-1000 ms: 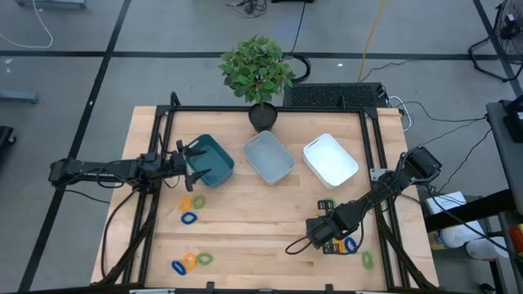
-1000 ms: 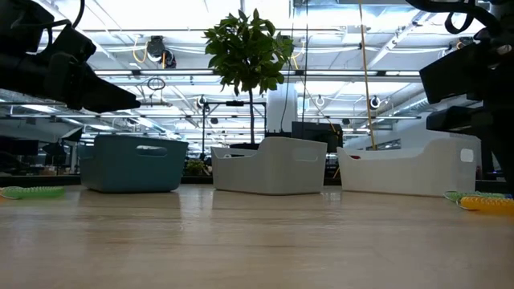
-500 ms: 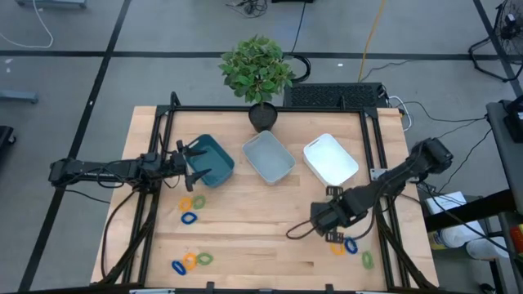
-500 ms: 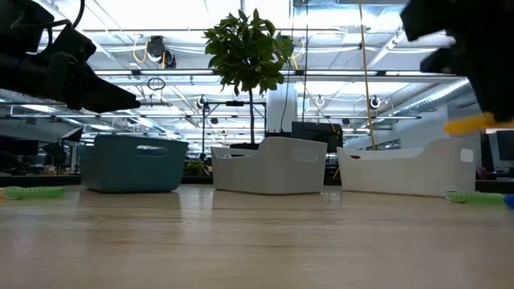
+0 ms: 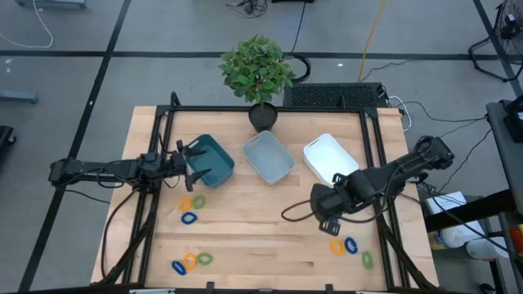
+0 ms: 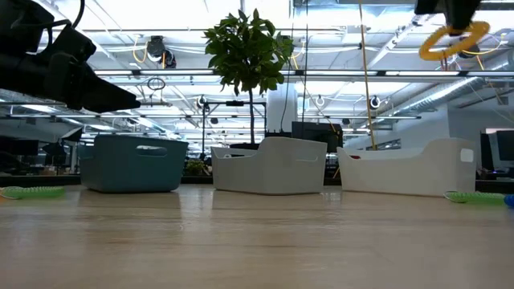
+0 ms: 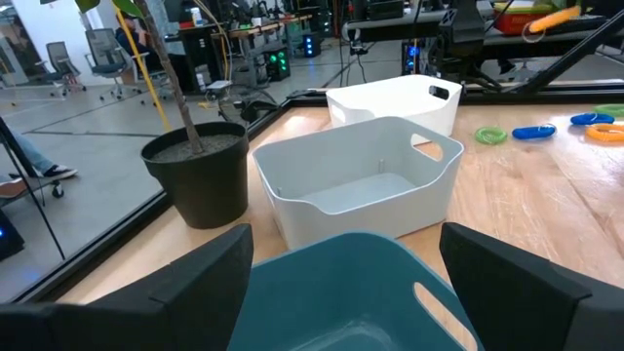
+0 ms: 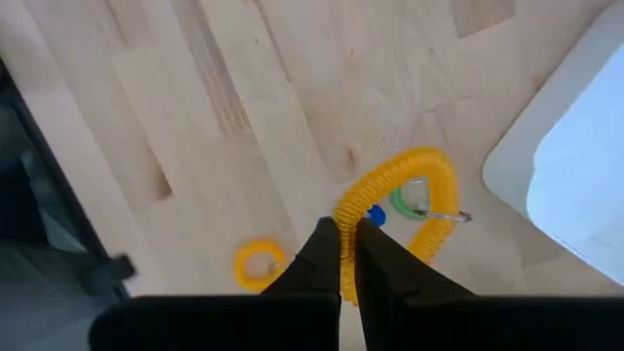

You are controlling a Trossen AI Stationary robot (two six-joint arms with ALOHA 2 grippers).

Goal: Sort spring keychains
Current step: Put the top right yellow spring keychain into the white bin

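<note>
Two arms work over the tabletop (image 5: 261, 220). The right end effector (image 5: 328, 220) hangs above the wood just in front of the white bin (image 5: 330, 160), its fingers (image 8: 322, 255) pinched together on an orange coil (image 8: 400, 195), which dangles clear of the surface; the low view shows that coil (image 6: 447, 39) high in the air, above the white bin (image 6: 405, 168). In the right wrist view a second orange coil (image 8: 258, 262) lies on the wood below, and a green one (image 8: 402, 204) and a blue one (image 8: 375, 216) show through the held loop.

The left end effector (image 5: 193, 164) hovers over the near edge of the teal bin (image 5: 211, 159), jaws spread wide and holding nothing. Its wrist view looks across the teal bin (image 7: 361, 292) to the grey bin (image 7: 356, 185) and the white bin (image 7: 395, 97) beyond.

Loose coils remain on the tabletop in four groups. Just in front of the teal bin lie an orange one (image 5: 185, 204), a green one (image 5: 198, 200) and a blue one (image 5: 189, 218). Near the front left edge sit a blue one (image 5: 177, 266), an orange one (image 5: 190, 260) and a green one (image 5: 205, 259), close together. At the front right lie an orange one (image 5: 337, 247), a blue one (image 5: 351, 244) and a green one (image 5: 368, 260). A green one and a blue one lie in front of the white bin, under the right end effector. A potted plant (image 5: 258, 73) stands behind the grey bin (image 5: 269, 156).
</note>
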